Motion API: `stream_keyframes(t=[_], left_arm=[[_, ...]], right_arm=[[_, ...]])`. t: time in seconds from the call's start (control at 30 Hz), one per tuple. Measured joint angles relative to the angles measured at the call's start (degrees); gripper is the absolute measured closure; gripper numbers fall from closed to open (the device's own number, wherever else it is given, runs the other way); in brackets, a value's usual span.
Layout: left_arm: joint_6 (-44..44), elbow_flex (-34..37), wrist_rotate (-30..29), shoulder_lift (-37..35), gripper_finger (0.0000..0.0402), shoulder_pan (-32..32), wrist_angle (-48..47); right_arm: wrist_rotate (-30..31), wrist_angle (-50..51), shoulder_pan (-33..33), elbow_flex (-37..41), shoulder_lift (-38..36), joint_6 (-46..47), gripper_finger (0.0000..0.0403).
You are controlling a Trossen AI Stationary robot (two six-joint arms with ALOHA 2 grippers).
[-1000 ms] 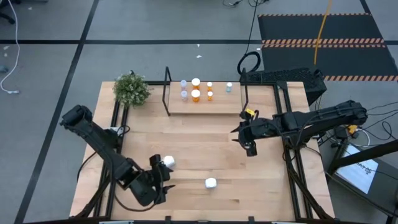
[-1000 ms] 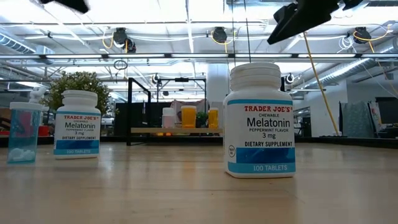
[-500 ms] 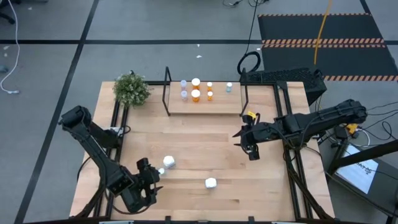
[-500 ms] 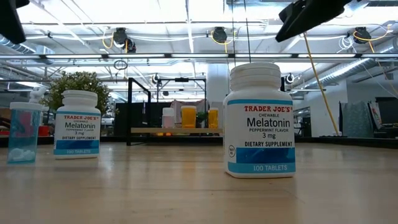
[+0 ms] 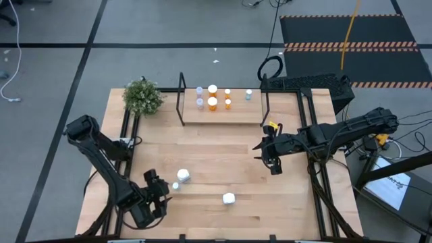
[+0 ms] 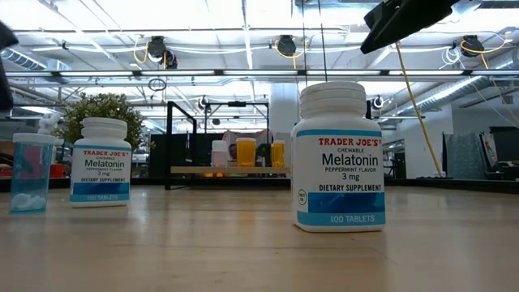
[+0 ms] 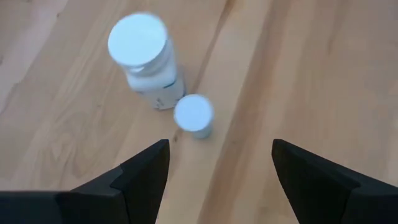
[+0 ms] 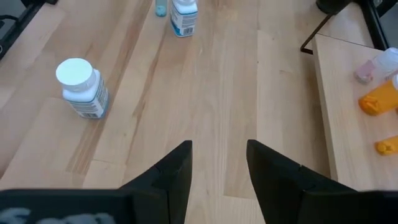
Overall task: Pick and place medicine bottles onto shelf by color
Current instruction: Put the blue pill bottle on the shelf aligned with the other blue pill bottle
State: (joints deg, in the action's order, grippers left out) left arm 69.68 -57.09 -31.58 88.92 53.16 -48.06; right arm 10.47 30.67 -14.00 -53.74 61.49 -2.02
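Three bottles are waiting on the table [image 5: 223, 165]: two melatonin bottles [image 5: 229, 198], one small pale-blue bottle [image 7: 193, 116]. Left gripper [image 5: 160, 194] is hovering wide nearby; right gripper [image 5: 270, 160] is hanging half-open, empty. Sorted bottles are standing on the shelf [image 5: 236, 115].

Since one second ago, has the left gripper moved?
Yes. The left gripper has drawn back from the white bottle toward the table's near left corner.
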Motion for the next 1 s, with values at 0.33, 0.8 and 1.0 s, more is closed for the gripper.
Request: stream_keyframes(t=[0.33,0.8,1.0], left_arm=[[0.38,8.32,-0.27,0.00,0.0119,-1.67,9.72],[-5.61,13.19,-2.69,0.00,0.0119,-5.59,18.83],[-5.98,13.19,-2.66,0.01,0.0119,-5.31,19.14]], right_arm=[[-0.01,-0.71,0.00,1.41,0.02,-0.33,0.0255],[-0.01,-3.71,0.00,2.10,0.02,-3.61,0.0255],[-0.01,-3.71,0.00,2.10,0.02,-3.61,0.0255]])
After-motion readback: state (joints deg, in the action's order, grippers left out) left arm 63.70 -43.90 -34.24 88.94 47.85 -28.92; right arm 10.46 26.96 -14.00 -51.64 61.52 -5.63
